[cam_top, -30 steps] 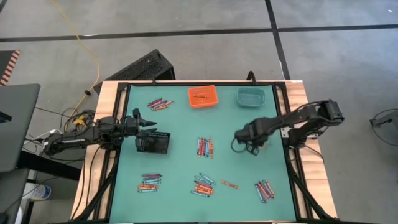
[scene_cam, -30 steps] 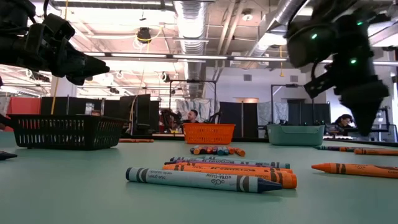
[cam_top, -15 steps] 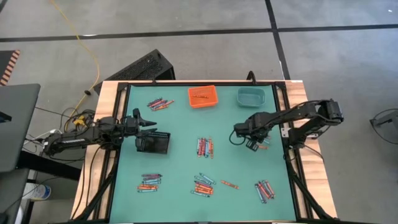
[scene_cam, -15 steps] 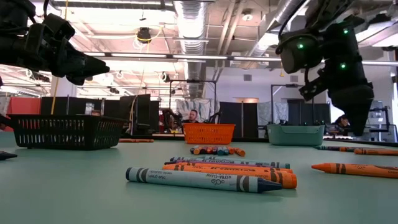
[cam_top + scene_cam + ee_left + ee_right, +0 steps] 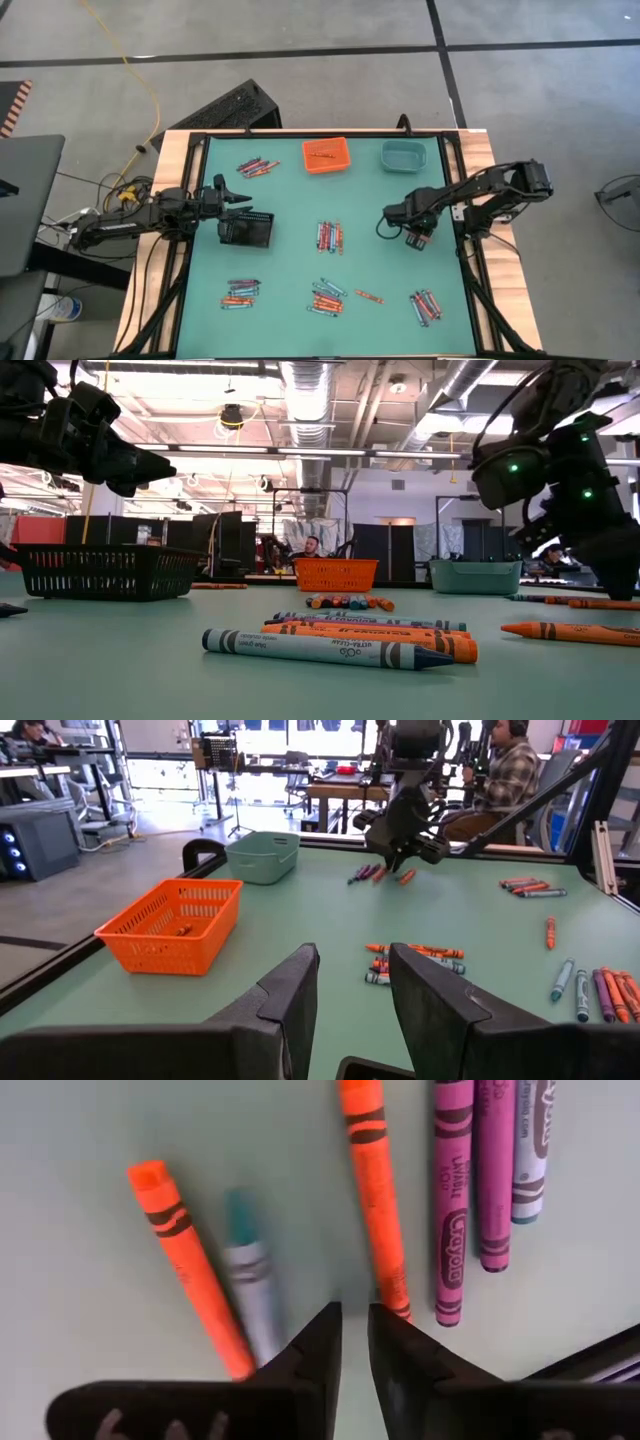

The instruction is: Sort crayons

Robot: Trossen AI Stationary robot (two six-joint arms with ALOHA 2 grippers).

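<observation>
Crayons lie in small groups on the green mat: at the far left (image 5: 256, 166), in the middle (image 5: 329, 236), near the front (image 5: 240, 292) (image 5: 326, 296) (image 5: 425, 305), and one alone (image 5: 369, 296). My right gripper (image 5: 415, 240) hangs low, pointing down over another group at the right: two orange crayons (image 5: 375, 1210) (image 5: 190, 1270), two teal ones (image 5: 248, 1270) and pink-purple ones (image 5: 450, 1200). Its fingers (image 5: 355, 1315) stand a narrow gap apart with only mat between them. My left gripper (image 5: 240, 195) waits open and empty over the black basket (image 5: 247, 231).
An orange bin (image 5: 326, 154) with a crayon in it and a teal bin (image 5: 403, 154) stand at the far edge. The black mesh basket sits at the left under my left arm. People sit in the room beyond the table.
My right gripper has gone a little toward the far edge and up, then back down toward the table's right edge, and now stands lower over the right-hand crayons.
</observation>
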